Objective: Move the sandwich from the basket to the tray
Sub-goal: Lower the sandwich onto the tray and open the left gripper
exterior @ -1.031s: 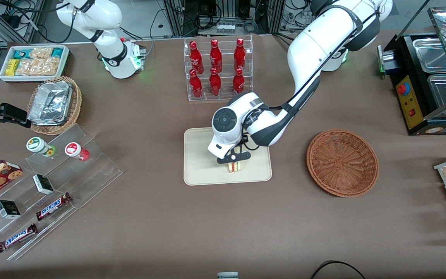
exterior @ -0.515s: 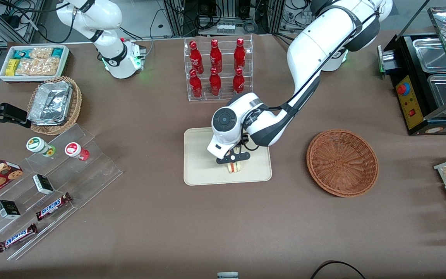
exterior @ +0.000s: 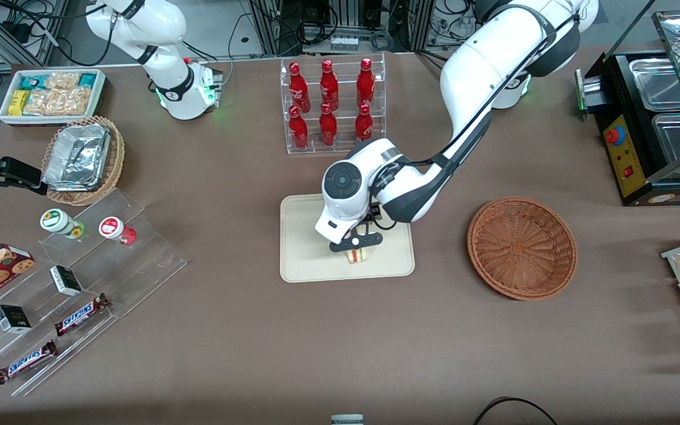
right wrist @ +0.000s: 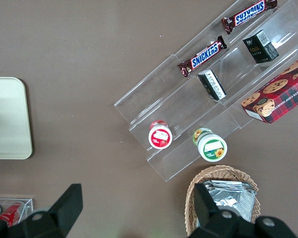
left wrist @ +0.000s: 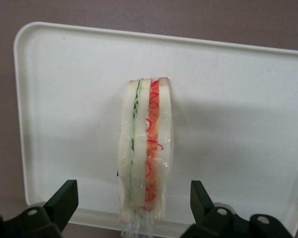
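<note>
Sandwich between open tool fingers

arm wrist blocks most of sandwich from front, only lower edge peeks out. gripper bodies cropped at 6 o'clock; tray corner too.

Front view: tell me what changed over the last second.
The gripper lifted slightly off the sandwich; its fingers stand apart on either side, not touching. The sandwich stayed on its edge on the tray, and the basket stayed put.
</note>
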Controlling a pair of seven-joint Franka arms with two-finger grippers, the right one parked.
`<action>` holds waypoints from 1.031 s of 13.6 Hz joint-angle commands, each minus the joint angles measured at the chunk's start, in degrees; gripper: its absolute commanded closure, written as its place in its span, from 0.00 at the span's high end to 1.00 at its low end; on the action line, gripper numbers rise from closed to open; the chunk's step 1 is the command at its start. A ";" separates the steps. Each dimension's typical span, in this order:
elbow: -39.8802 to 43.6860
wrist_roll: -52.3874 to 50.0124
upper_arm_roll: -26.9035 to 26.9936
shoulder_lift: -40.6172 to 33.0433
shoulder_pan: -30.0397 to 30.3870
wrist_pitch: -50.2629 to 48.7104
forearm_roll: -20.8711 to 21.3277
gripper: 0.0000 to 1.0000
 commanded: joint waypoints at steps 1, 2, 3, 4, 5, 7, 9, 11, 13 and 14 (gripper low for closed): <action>3.69 2.64 -0.25 -1.93 -0.12 -6.64 -0.45 1.00; 5.62 3.44 -0.25 -2.46 -0.12 -9.02 -1.76 1.00; 7.29 4.14 -0.25 -3.07 -0.12 -11.13 -3.25 1.00; 8.35 5.63 -0.16 -4.04 -0.12 -12.98 -4.31 1.00; 8.71 6.95 0.01 -5.35 -0.12 -14.56 -4.76 1.00; 8.62 7.67 0.19 -8.60 -0.03 -16.50 -4.67 1.00; 8.28 8.10 2.45 -11.32 0.06 -18.61 -4.85 1.00; 7.92 8.45 5.63 -13.97 0.06 -20.98 -4.94 1.00; 6.96 13.09 10.79 -16.43 0.06 -21.52 -8.25 1.00; 4.87 15.64 13.52 -17.92 -0.03 -20.91 -10.02 1.00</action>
